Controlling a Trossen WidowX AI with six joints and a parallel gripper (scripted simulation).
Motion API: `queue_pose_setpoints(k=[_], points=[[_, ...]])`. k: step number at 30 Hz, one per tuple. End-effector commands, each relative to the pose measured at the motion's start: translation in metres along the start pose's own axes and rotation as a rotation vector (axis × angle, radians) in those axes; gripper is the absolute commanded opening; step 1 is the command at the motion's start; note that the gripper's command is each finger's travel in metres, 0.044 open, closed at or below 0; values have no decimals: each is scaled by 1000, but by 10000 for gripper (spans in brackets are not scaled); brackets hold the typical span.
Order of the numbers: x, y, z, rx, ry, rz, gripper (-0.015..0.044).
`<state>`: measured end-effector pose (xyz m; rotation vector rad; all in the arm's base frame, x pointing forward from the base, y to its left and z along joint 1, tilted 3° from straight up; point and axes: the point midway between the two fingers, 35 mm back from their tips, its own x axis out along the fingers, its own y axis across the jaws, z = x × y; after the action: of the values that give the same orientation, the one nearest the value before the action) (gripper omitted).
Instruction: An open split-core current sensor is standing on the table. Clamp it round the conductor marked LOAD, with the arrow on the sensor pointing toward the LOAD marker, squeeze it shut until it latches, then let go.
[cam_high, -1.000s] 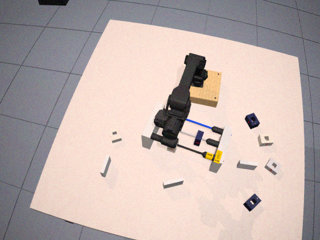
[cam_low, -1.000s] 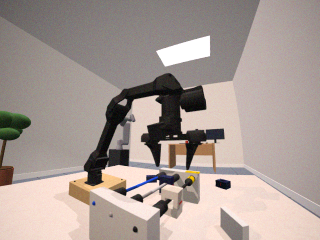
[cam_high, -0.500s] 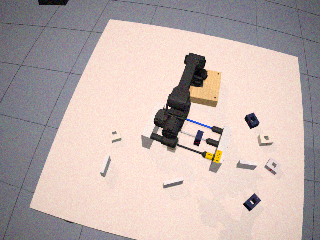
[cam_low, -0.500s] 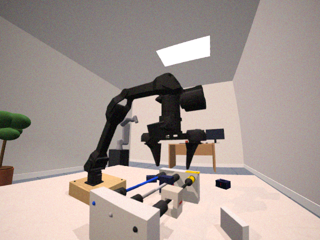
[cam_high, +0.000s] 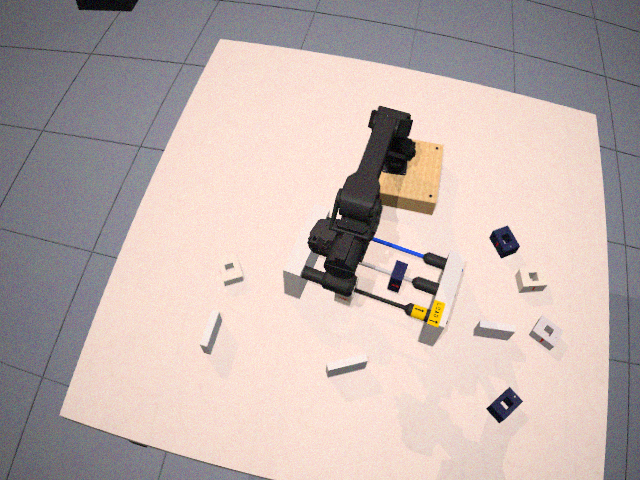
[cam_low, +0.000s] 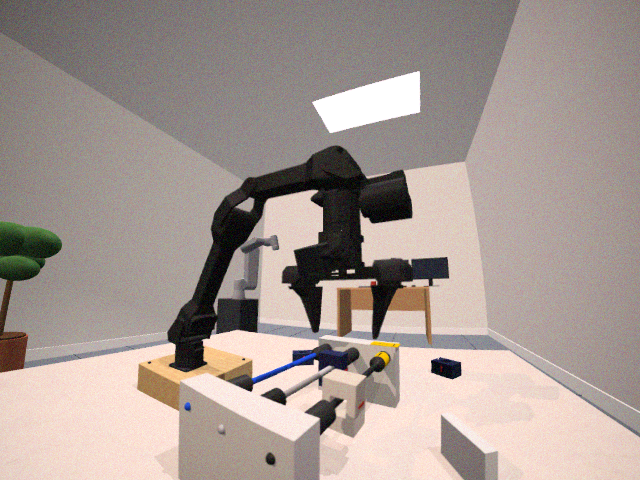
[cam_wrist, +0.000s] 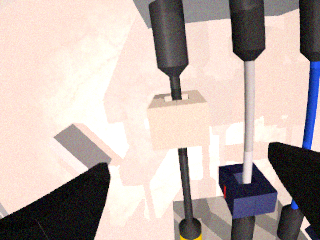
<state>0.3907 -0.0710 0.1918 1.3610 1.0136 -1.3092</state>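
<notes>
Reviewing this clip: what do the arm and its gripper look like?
The arm is matte black throughout, with chunky rounded joints, slimmer links and a thick cylindrical housing near the wrist. The gripper is black too, with two fingers that taper to narrow, blunt tips. No coloured markings or sleeves show on either; I can't make out any cables.
</notes>
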Motion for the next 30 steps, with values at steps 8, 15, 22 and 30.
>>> queue_pose_setpoints(k=[8, 15, 22, 30], points=[[5, -8, -14, -67, -79, -12, 440], [14, -52, -71, -407, -474, 21, 440], [5, -96, -115, -736, -851, 205, 440], [6, -99, -121, -767, -860, 209, 440]])
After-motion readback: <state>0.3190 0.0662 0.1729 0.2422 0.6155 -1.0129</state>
